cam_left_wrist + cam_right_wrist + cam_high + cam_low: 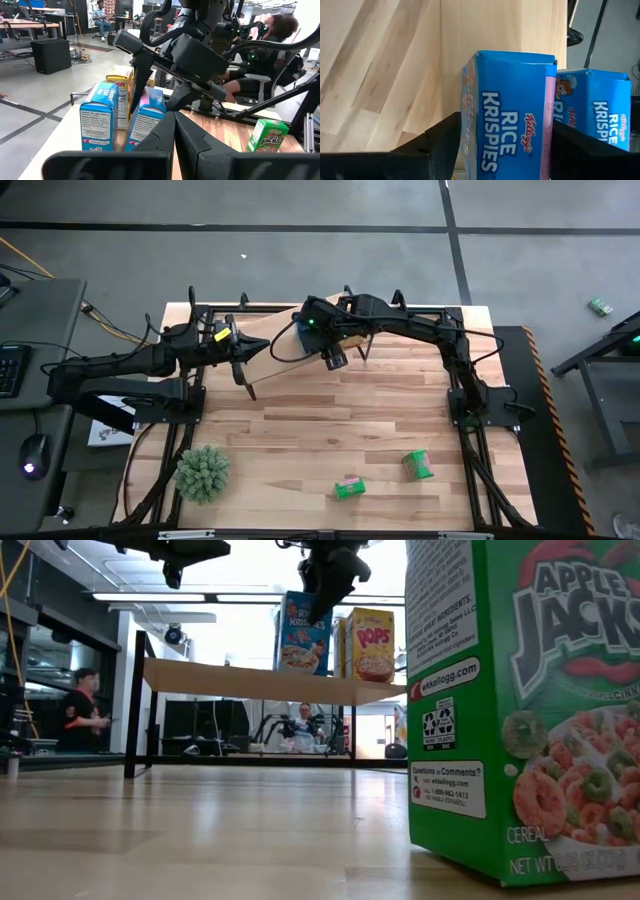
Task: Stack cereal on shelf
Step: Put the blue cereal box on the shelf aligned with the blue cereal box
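Observation:
The sloped light-wood shelf (230,680) stands at the table's far side on black legs. On it stand two blue Rice Krispies cartons (100,117) and yellow Pops cartons (370,645). My right gripper (507,150) reaches over the shelf, and its fingers straddle the blue carton (510,115) nearest the shelf's near edge. My left gripper (174,120) is shut on nothing and hovers over the shelf's left end. Two green Apple Jacks cartons (349,487) (417,466) lie on the table's near half. One of them fills the right of the low view (530,710). My right gripper is opening around the blue carton's upper part, one finger (432,145) beside the printed face and one (580,150) beside the pink side (548,125). The fingers come from above, pointing down (322,595). The carton is tilted with its bottom on the shelf plank (303,665).
A round spiky green plant (203,472) sits at the table's near left corner. The shelf's black legs (133,705) and the table's black frame (470,415) border the space. The striped tabletop (340,420) lies between shelf and green cartons. People sit in the room behind (272,35).

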